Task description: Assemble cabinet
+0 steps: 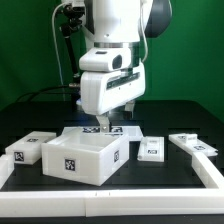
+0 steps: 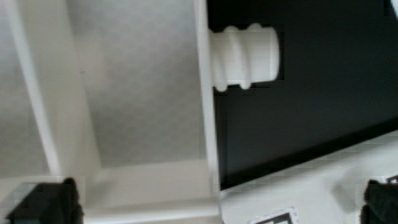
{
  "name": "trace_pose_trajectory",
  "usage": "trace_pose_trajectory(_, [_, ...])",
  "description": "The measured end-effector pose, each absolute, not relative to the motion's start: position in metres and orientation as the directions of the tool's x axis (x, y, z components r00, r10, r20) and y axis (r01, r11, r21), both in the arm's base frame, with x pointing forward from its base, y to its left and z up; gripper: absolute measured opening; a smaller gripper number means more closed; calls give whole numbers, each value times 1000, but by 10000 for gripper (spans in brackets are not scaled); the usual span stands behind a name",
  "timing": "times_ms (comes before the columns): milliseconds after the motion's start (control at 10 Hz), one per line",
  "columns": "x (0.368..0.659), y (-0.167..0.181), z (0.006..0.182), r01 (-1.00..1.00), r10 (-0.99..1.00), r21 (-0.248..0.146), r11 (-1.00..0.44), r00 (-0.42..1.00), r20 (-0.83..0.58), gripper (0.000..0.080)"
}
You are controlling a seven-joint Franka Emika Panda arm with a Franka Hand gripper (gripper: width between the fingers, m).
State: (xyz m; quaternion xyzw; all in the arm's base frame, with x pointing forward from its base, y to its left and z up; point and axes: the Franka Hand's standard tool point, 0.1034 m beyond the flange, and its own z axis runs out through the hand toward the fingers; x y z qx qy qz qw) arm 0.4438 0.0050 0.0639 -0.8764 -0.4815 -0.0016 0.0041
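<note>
The cabinet body (image 1: pixel 85 155), an open white box with black-and-white tags on its front, stands at the middle of the black table. In the wrist view I look into it: its white inside (image 2: pixel 107 100), one wall's edge (image 2: pixel 205 110) and a round white knob (image 2: pixel 249 55) sticking out over the black table. My gripper (image 1: pixel 107 126) hangs at the box's far wall. It is open and empty (image 2: pixel 210 205), with one dark fingertip (image 2: pixel 45 205) over the box's inside and the other (image 2: pixel 377 200) outside it.
Loose white tagged parts lie around: a panel (image 1: pixel 30 148) at the exterior view's left, a small block (image 1: pixel 150 150) right of the box, and another piece (image 1: pixel 192 145) further right. A white rail (image 1: pixel 205 170) borders the table. A flat white tagged surface (image 2: pixel 302 195) lies under the gripper.
</note>
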Motion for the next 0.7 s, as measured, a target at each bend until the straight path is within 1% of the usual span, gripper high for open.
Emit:
trace_pose_trajectory(100, [442,2,58,841,841,-7,-541,541,9,798])
trace_pose_trajectory(400, [434,4,44,838,839,-32,-544,544,0,798])
trace_pose_trajectory(500, [434,4,39,838,839,-32,-544,544,3,798])
trace_pose_trajectory(700, [430,6,23,837,838,-48,-546,546,1,798])
